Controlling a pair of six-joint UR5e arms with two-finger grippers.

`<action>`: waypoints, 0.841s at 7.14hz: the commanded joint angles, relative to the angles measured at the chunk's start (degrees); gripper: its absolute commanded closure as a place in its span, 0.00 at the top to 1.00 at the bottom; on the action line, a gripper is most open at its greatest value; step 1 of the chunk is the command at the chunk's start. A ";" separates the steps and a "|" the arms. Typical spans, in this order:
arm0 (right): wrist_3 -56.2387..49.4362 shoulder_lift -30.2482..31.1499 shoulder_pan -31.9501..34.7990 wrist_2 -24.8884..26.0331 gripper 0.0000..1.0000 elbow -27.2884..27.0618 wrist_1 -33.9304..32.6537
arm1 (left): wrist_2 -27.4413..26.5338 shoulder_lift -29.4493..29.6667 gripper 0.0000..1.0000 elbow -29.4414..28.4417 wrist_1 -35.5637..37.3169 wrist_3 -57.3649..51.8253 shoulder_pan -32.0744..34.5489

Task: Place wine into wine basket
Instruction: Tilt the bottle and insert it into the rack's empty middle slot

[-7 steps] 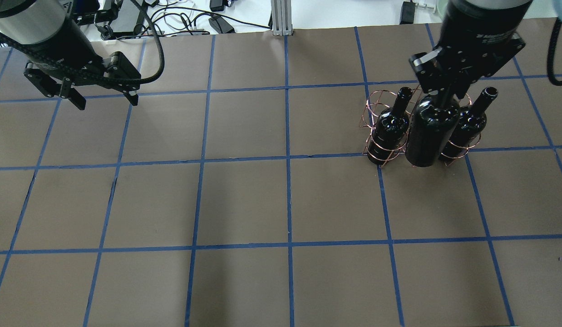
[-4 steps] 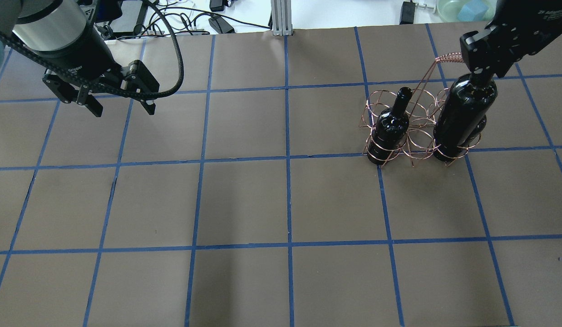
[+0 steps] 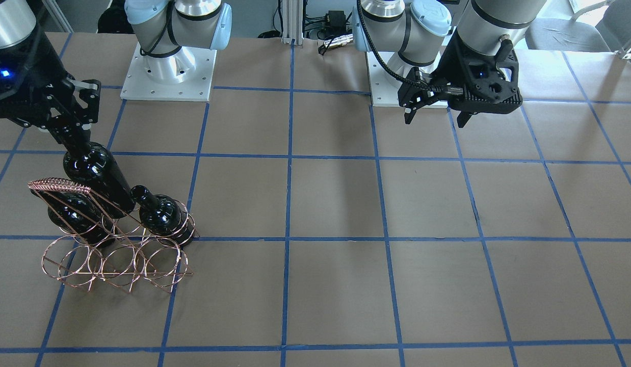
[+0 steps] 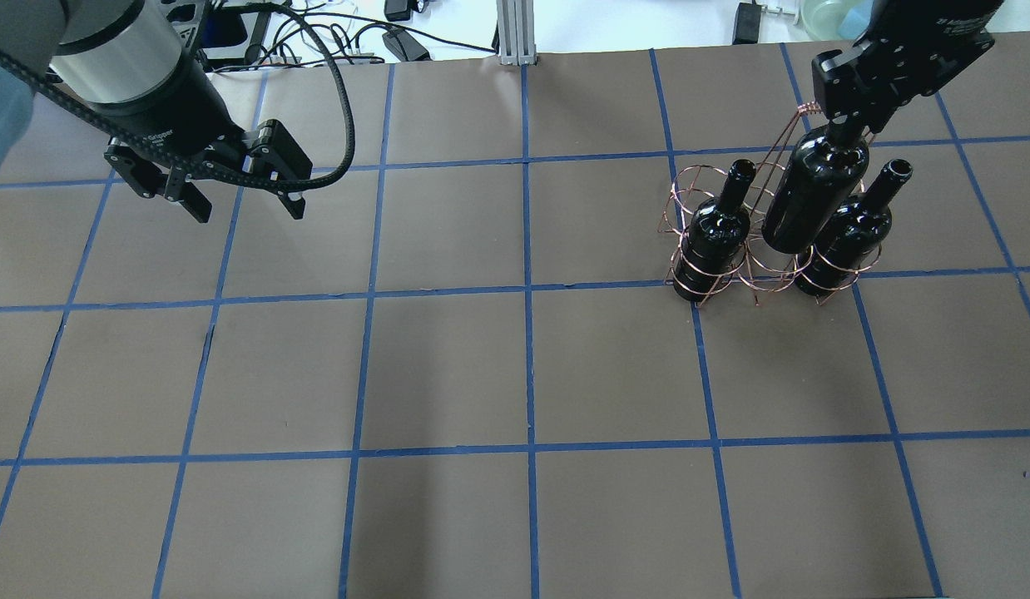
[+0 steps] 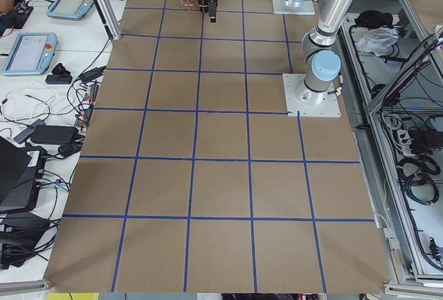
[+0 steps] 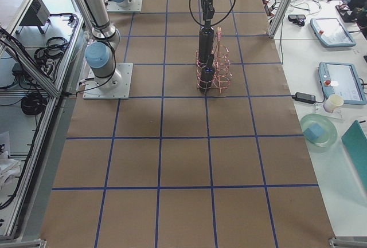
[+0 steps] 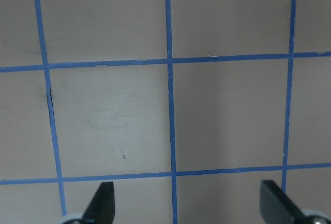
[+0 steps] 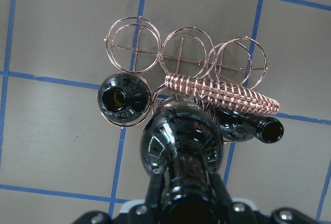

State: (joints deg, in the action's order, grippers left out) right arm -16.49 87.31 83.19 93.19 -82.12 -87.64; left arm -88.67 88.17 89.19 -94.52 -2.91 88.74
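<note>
My right gripper (image 4: 848, 125) is shut on the neck of a black wine bottle (image 4: 814, 195) and holds it upright over the copper wire basket (image 4: 690, 179), with its base between two other bottles (image 4: 715, 237) (image 4: 852, 229) that stand in end rings. In the right wrist view the held bottle (image 8: 181, 141) hangs beside the coil handle (image 8: 222, 92). I cannot tell whether its base has entered a ring. In the front view it (image 3: 96, 173) sits behind the basket (image 3: 116, 265). My left gripper (image 4: 249, 210) is open and empty, far off to the left.
The table is brown paper with a blue tape grid (image 4: 527, 291). Cables and adapters (image 4: 398, 37) lie past its far edge. The left wrist view shows only bare table between the open fingertips (image 7: 101, 203). The basket's three far-side rings (image 8: 134, 45) hold nothing.
My right gripper carried the bottle from between the two seated bottles over the right one, and now back between the two. My left arm moved right.
</note>
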 commanded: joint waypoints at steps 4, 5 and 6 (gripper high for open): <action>-1.27 -1.18 -2.86 -2.56 0.00 -1.38 -0.78 | -0.54 -0.45 1.00 1.34 -0.22 -0.16 0.03; -0.83 -1.09 -2.77 -3.44 0.00 -1.38 -0.87 | -0.45 -0.37 1.00 1.51 0.13 -0.17 0.03; -0.92 -1.53 -2.77 -3.54 0.00 -1.38 -1.13 | -0.54 -0.45 1.00 1.51 -0.13 -0.17 0.03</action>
State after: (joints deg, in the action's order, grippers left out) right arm -17.50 86.10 80.41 90.15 -83.48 -88.52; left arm -89.17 87.74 90.64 -94.57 -3.04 88.77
